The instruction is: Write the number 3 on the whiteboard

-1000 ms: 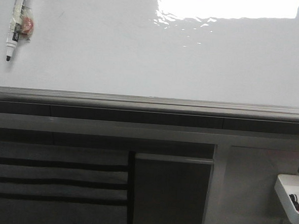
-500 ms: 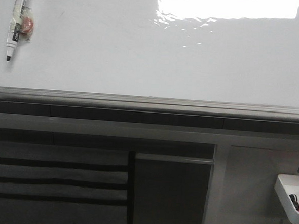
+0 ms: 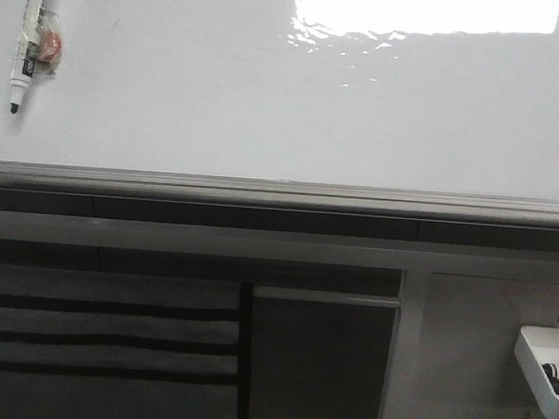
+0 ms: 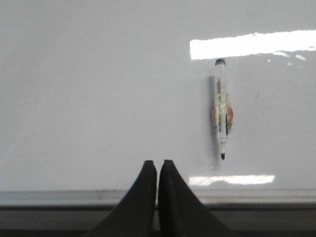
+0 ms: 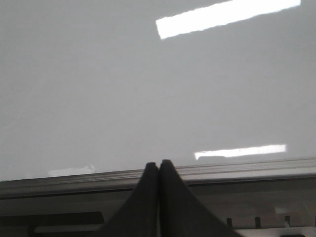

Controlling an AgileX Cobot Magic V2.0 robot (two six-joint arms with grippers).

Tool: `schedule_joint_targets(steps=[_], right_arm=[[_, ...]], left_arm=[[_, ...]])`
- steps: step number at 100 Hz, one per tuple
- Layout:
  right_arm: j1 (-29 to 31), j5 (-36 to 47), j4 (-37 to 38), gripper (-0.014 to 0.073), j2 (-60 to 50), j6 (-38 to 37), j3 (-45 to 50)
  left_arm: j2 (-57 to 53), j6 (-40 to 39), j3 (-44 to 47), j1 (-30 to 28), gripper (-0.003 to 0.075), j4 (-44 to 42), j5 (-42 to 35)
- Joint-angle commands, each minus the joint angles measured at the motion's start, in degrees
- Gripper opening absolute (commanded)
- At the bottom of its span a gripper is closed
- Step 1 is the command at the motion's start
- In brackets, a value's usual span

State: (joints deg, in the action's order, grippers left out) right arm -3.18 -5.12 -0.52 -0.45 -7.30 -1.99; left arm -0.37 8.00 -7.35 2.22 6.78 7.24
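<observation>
The whiteboard (image 3: pixel 296 97) fills the upper half of the front view, glossy white with a glare patch and a grey metal edge strip (image 3: pixel 281 191) below it. No number 3 shows on it. A white marker (image 3: pixel 28 47) with a black tip pointing down hangs on the board at the far left, wrapped in tape round a reddish piece. In the left wrist view the marker (image 4: pixel 221 114) lies ahead and to one side of my left gripper (image 4: pixel 158 164), which is shut and empty. My right gripper (image 5: pixel 158 164) is shut and empty, level with the board's edge strip (image 5: pixel 237 170).
Below the board runs a dark frame with a dark panel (image 3: pixel 319 364) and horizontal slats (image 3: pixel 101 336). A small white tray (image 3: pixel 545 368) holding dark and red items sits at the lower right.
The marker has shifted very slightly up in the front view. The rest holds still.
</observation>
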Motion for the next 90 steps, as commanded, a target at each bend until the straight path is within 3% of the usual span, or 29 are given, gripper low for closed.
schedule_joint_targets(steps=[1,14,28,43,90], right_arm=[[0.3,-1.4,0.9,-0.0074,-0.1,0.1,-7.1],[0.3,-9.1,2.4,-0.0074,4.0,0.2,-14.6],[0.3,-14.7,5.6,-0.0074,10.5,0.2,-21.9],[0.3,-14.7,6.0,-0.0074,14.9,0.2,-25.7],[0.3,-13.3,6.0,-0.0074,15.3,0.2,-25.8]], left_arm=[[0.4,-0.7,-8.4,0.0,-0.0018,1.2,1.7],[6.0,-0.7,-18.5,0.0,-0.0018,1.1,10.5],[12.8,-0.5,-24.8,0.0,-0.0018,1.0,14.2],[16.1,-0.5,-25.7,0.0,-0.0018,1.0,14.6],[16.7,-0.5,-25.5,0.0,-0.0018,1.1,14.9]])
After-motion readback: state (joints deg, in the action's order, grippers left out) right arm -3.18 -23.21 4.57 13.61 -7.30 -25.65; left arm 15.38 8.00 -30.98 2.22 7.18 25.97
